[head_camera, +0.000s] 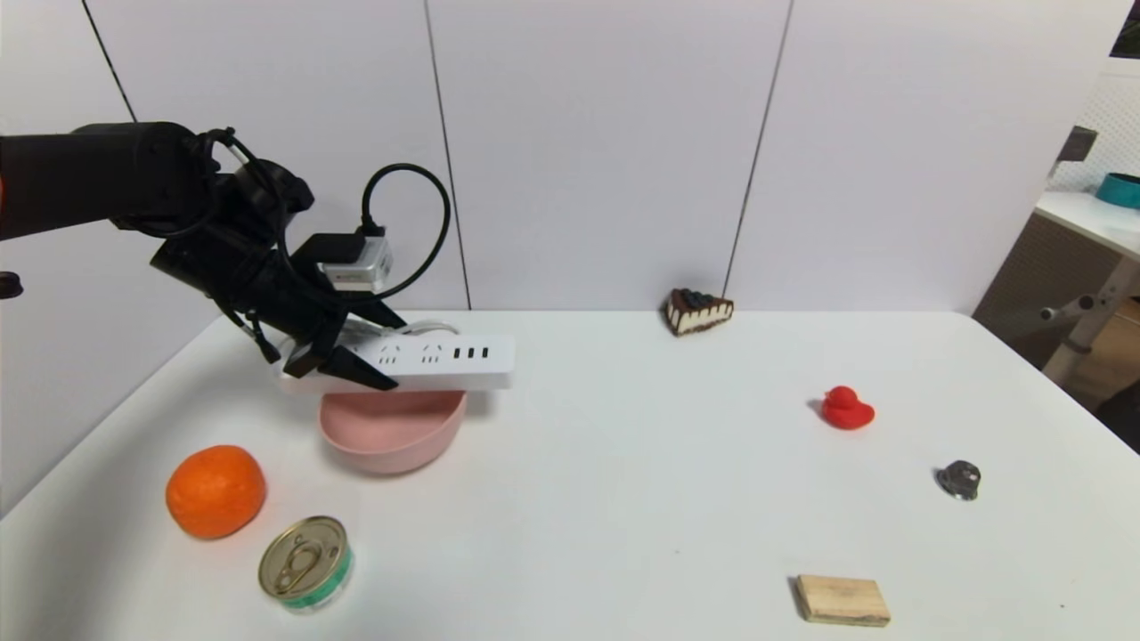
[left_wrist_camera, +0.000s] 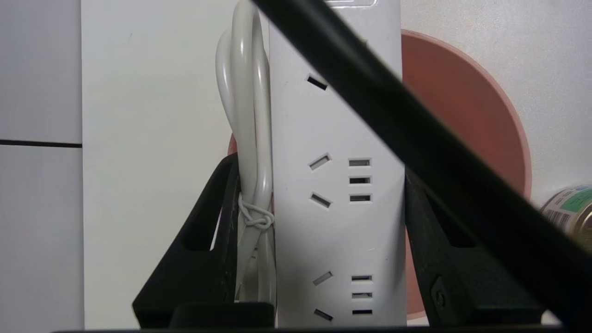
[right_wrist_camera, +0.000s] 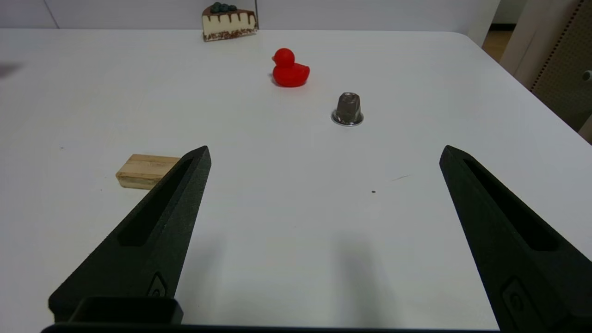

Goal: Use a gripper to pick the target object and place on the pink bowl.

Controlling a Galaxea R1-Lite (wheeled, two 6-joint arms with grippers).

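Observation:
The white power strip (head_camera: 445, 361) lies level across the top of the pink bowl (head_camera: 392, 441), its USB end sticking out past the rim to the right. Whether it touches the rim I cannot tell. My left gripper (head_camera: 399, 356) is opening around the power strip near its cord end. In the left wrist view the black fingers (left_wrist_camera: 203, 231) are on either side of the power strip (left_wrist_camera: 333, 222) and its bundled white cord (left_wrist_camera: 252, 138), with the pink bowl (left_wrist_camera: 462, 115) beneath. My right gripper (right_wrist_camera: 326, 150) hangs open over bare table, holding nothing.
An orange (head_camera: 215, 491) and a tin can (head_camera: 305, 563) sit in front of the bowl. To the right lie a cake slice (head_camera: 697, 311), a red duck (head_camera: 846, 408), a metal capsule (head_camera: 959, 479) and a wooden block (head_camera: 842, 599).

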